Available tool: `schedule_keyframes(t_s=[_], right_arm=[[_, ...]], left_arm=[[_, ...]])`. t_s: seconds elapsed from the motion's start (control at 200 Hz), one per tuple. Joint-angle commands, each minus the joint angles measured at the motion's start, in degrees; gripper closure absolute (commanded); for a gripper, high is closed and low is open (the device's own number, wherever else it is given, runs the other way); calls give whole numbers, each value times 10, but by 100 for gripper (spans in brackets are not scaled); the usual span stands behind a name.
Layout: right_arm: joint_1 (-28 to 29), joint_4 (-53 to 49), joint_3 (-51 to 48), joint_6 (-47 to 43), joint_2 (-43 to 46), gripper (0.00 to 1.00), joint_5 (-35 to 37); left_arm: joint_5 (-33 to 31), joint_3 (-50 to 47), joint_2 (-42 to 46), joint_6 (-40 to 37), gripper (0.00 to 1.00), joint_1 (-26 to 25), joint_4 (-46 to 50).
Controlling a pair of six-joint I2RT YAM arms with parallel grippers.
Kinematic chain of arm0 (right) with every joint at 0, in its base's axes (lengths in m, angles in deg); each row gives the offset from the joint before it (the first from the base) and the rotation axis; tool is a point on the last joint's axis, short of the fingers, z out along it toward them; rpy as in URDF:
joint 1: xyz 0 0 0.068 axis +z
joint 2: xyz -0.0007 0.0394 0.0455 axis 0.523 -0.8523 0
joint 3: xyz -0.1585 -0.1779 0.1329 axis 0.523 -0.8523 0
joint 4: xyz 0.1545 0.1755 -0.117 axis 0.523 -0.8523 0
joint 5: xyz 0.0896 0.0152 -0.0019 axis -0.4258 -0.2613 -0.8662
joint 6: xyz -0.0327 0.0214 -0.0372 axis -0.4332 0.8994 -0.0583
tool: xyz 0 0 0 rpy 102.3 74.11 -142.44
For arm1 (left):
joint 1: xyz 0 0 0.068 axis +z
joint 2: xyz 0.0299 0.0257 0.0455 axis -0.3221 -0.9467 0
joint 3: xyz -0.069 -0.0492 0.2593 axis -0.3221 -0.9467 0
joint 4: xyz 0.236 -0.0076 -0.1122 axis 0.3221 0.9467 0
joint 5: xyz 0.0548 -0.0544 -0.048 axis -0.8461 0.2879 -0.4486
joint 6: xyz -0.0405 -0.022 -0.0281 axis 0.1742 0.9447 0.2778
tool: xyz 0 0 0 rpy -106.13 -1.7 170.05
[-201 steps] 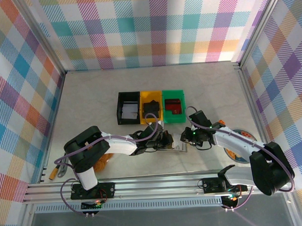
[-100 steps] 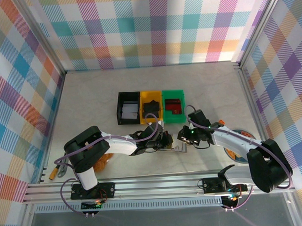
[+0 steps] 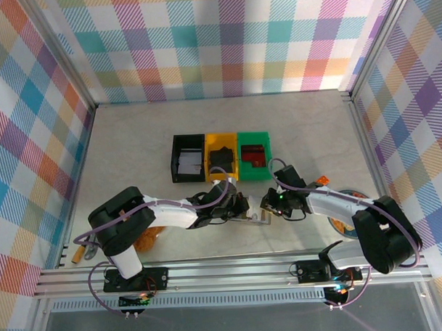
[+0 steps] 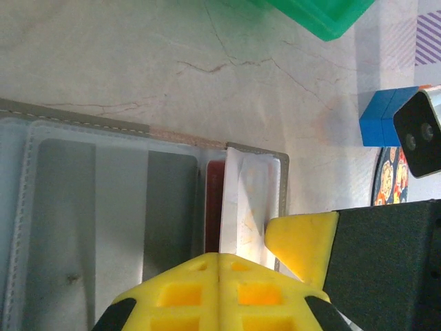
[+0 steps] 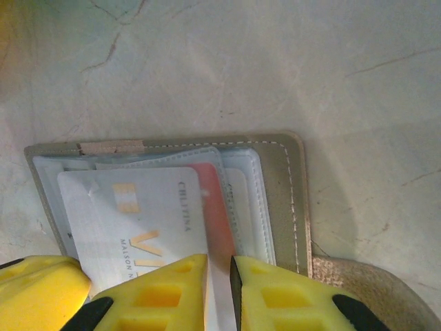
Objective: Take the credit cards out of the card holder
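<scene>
Presently the extraction step is in hand, judged from the positions observed; the card holder (image 5: 293, 193) lies open and flat on the table (image 3: 133, 139), just in front of the arm bases and between the two grippers; the credit cards (image 5: 172, 207) sit in its pocket, a white card (image 5: 131, 227) uppermost and a reddish card (image 5: 217, 207) partly covered beside it, both projecting from the pocket toward the right wrist camera; the left gripper (image 4: 219, 261) has its jaws together with nothing between them, and its tips rest over the lighter inner panel of the holder, seemingly pinning it down, though actual contact cannot be confirmed; the right gripper (image 5: 218, 269) has its jaws part open over the projecting card edge, and a thin pale-pink strip shows in that gap, but they are not yet clamped on a card; which of the two is to be gripped cannot be told with certainty; no card is yet clear of the holder; the next move calls for closing the right jaws on the card, then a straight pull along the plane of the pocket, away from the fold, with the holder kept pressed to the table; the risk, in my assessment, is that the holder drags along with the card, or that the thin edge slips from the pinch.
</scene>
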Motion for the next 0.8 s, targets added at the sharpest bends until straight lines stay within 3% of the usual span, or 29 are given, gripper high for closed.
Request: schedule_keyframes(t_s=[0.0, 0.5, 0.795], right_arm=[[3, 0, -12, 10, -18, 80, 18], [3, -1, -13, 1, -18, 81, 13], [4, 19, -8, -19, 2, 79, -24]], left_arm=[[-14, -7, 21, -10, 100, -5, 6], [-17, -21, 57, -34, 100, -5, 35], [-12, -23, 63, -30, 100, -5, 28]])
